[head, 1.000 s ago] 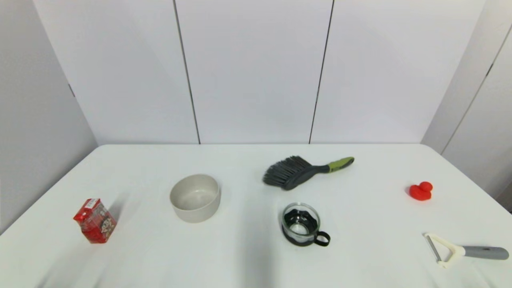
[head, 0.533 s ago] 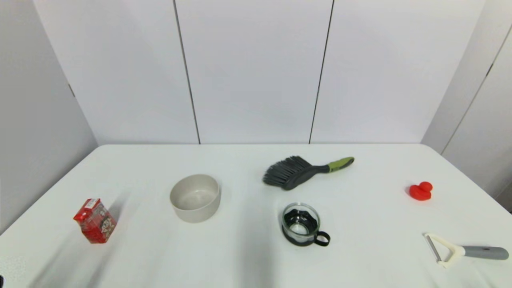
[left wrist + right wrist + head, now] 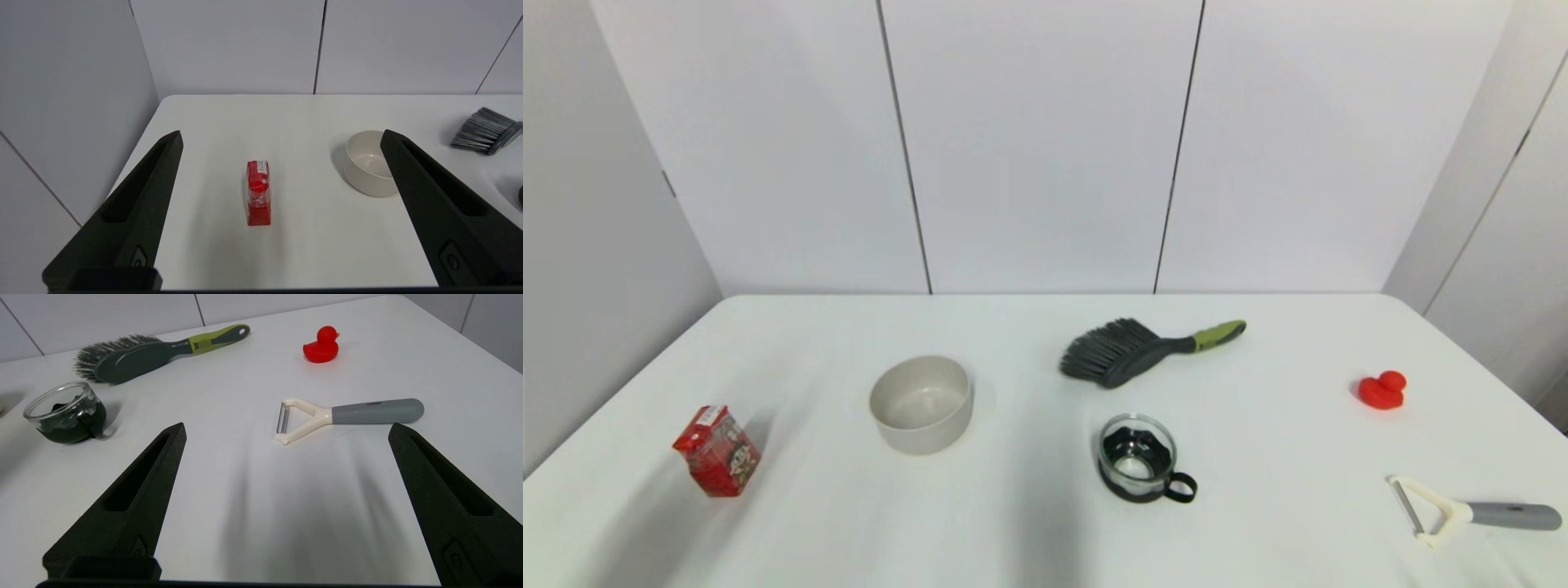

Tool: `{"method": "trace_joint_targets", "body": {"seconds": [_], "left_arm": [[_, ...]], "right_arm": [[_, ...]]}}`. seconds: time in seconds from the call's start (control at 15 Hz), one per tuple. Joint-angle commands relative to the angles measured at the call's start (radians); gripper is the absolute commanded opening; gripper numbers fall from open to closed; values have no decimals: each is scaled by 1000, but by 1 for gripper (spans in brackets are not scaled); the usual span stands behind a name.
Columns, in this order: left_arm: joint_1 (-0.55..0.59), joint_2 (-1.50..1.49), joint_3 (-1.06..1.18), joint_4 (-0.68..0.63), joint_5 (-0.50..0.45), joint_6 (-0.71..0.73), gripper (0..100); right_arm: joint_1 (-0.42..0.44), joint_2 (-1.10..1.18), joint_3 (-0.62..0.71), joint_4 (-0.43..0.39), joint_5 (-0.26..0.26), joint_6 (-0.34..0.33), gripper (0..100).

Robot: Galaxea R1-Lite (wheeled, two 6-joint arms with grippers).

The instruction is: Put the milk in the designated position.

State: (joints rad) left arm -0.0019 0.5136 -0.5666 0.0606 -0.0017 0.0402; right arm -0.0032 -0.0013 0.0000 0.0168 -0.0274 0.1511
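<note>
Milk carton [image 3: 716,451]: small, red, cartoon print, white label on top. Stands free on the white table [image 3: 1029,539], near-left, close to the left edge; untouched. In the head view it seems to lean slightly, though that may be only the camera's angle.

Left gripper [image 3: 282,139]: out of the head view; from its wrist camera it sits on the near side of the carton, fingers spread wide and empty, the carton centred in the gap with its narrow face towards the camera.

Bowl [image 3: 921,403]: beige, empty, right of the carton and apart from it.

Designated position: no mark visible on the tabletop.

Handling note: advance low and straight, keep the carton centred, close across its broad sides at mid-height; a light carton would likely tip if one finger touched first. Keep the right finger clear of the bowl.

Right gripper [image 3: 286,433]: idle over the near-right table, fingers spread, holding nothing; peeler [image 3: 347,414] and red duck [image 3: 322,345] lie beyond it.

Also present: brush [image 3: 1147,351], glass cup [image 3: 1139,457], centre.
</note>
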Motion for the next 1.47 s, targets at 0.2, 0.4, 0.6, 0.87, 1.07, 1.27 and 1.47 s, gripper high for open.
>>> {"method": "trace_joint_targets", "body": {"seconds": [0.2, 0.4, 0.6, 0.87, 1.07, 1.27, 1.47], "left_arm": [[-1, 230, -30, -5, -3, 38, 100], [-1, 324, -13, -22, -80, 43, 100], [-1, 399, 20, -64, -89, 56, 100], [5, 448, 103, -176, -87, 56, 100], [23, 497, 195, -318, -87, 53, 100], [30, 534, 260, -417, -87, 47, 100], [69, 588, 333, -547, -87, 49, 100]], "right_arm": [[0, 1, 0, 0, 0, 1, 100], [0, 1, 0, 0, 0, 1, 100], [0, 1, 0, 0, 0, 1, 100], [0, 1, 0, 0, 0, 1, 100], [0, 1, 0, 0, 0, 1, 100], [0, 1, 0, 0, 0, 1, 100], [0, 1, 0, 0, 0, 1, 100]]}}
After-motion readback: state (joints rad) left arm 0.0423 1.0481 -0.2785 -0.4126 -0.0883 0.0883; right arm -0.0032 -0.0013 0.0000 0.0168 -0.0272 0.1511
